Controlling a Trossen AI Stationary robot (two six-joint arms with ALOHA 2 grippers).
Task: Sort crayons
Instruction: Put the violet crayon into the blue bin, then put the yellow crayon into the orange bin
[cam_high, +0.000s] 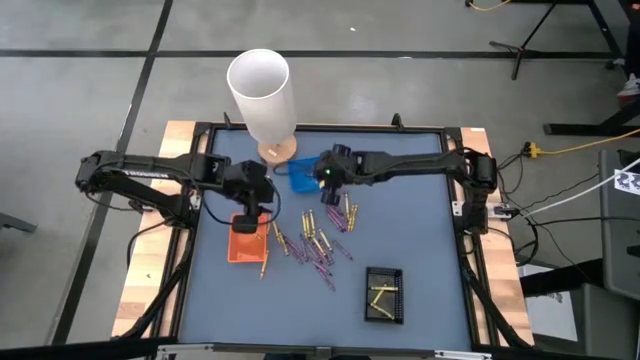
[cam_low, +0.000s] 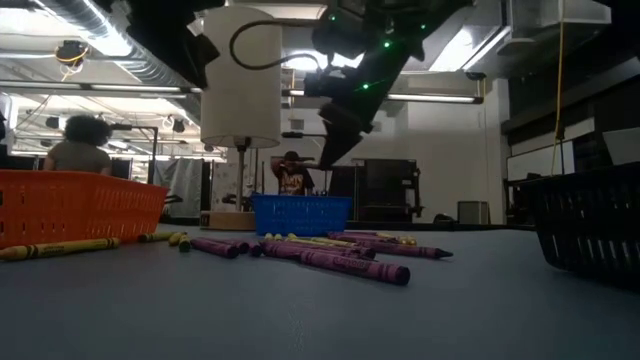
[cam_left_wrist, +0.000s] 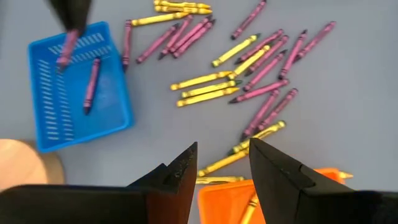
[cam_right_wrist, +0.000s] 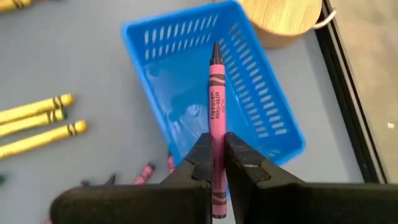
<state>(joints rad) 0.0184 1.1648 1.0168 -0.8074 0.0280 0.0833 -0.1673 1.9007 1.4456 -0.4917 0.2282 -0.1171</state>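
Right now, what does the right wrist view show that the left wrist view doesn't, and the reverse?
Only the right wrist view: the printed label on the purple crayon that the right gripper holds above the blue tray.
Only the left wrist view: the open left gripper, the orange tray, and a second purple crayon lying in the blue tray.
Both: the blue tray, scattered yellow crayons.
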